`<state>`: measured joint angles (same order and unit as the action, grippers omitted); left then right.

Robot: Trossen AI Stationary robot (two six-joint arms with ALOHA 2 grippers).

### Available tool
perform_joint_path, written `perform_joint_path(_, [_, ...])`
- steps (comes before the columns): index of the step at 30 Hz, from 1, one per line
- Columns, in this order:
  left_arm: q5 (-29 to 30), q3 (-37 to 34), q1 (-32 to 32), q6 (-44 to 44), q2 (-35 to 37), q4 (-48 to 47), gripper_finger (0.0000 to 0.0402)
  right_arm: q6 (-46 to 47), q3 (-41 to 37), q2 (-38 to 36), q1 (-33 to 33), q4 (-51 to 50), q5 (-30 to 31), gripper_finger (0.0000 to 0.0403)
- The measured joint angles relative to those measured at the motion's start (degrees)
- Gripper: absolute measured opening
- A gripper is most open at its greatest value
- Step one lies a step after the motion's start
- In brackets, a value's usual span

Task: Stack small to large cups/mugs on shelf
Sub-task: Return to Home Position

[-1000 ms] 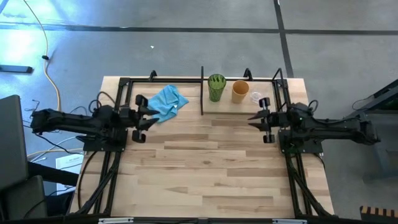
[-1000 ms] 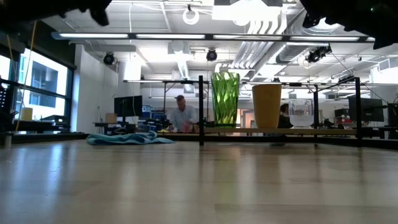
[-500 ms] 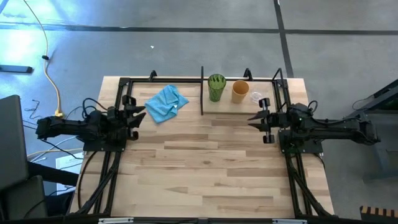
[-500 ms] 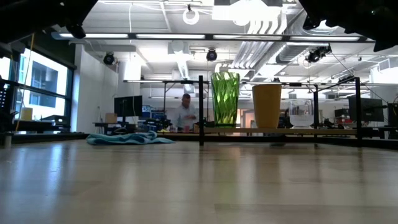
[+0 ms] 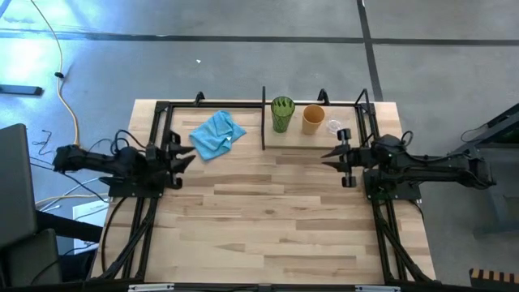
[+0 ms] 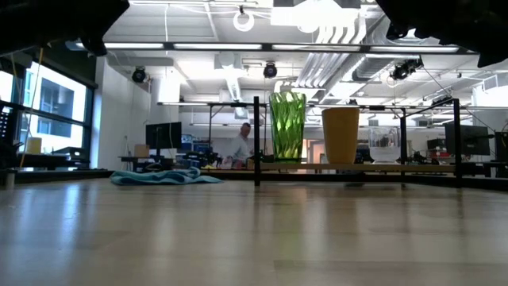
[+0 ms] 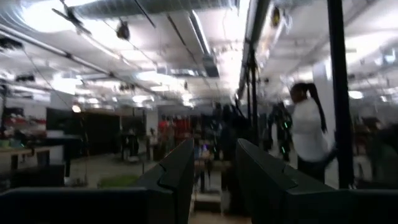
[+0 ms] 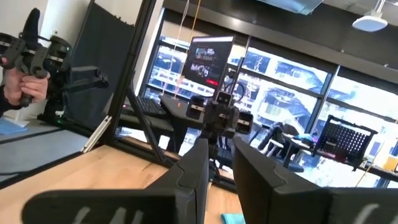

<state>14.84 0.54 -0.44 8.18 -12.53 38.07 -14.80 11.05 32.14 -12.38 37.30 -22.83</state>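
Cups apparently abreast on shelf

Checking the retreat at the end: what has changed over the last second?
The left tool drew back from the blue cloth toward the left edge of the table, holding nothing. Behind the table, a person stepped rightward. The right tool, green tumbler, orange cup and clear glass on the shelf stayed put.

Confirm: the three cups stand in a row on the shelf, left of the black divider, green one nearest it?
No: the high view shows the green cup, orange cup and small glass right of the divider, green one nearest it.
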Motion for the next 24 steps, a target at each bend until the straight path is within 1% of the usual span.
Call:
perform_joint_path(3, [3.5, 0.0, -3.8, 0.7, 0.0, -3.9, 0.0108, -0.3, 0.0, 0.0, 0.0, -1.4, 0.0, 0.0064])
perform_joint_path(8, [9.6, 0.0, -10.3, 4.0, 0.0, -6.3, 0.0108, -0.2, 0.0, 0.0, 0.0, -2.3, 0.0, 0.0064])
perform_joint_path(13, [19.6, 0.0, -17.8, 6.3, 0.7, -11.7, 0.0108, 0.4, 0.0, 0.0, 0.0, -4.1, -0.3, 0.0064])
perform_joint_path(14, [20.5, 0.0, -19.0, 6.9, 1.0, -12.4, 0.0108, 0.3, 0.0, 0.0, 0.0, -4.4, -0.3, 0.0064])
perform_joint_path(16, [19.5, 0.5, -21.1, 8.8, 1.9, -13.3, 0.0108, 0.3, 0.0, 0.0, 0.0, -4.4, -0.3, 0.0064])
perform_joint_path(19, [15.6, 3.5, -22.6, 10.3, 3.5, -17.1, 0.0101, 0.4, 0.0, 0.0, 0.0, -4.3, -0.4, 0.0064])
perform_joint_path(22, [14.8, 6.9, -23.4, 11.8, 4.8, -22.7, 0.0087, 1.1, 0.0, 0.0, 0.0, -3.7, -0.4, 0.0064])
perform_joint_path(24, [14.0, 8.9, -23.9, 13.6, 5.9, -24.8, 0.0078, 2.0, 0.0, 0.0, 0.1, -3.7, -0.7, 0.0064])
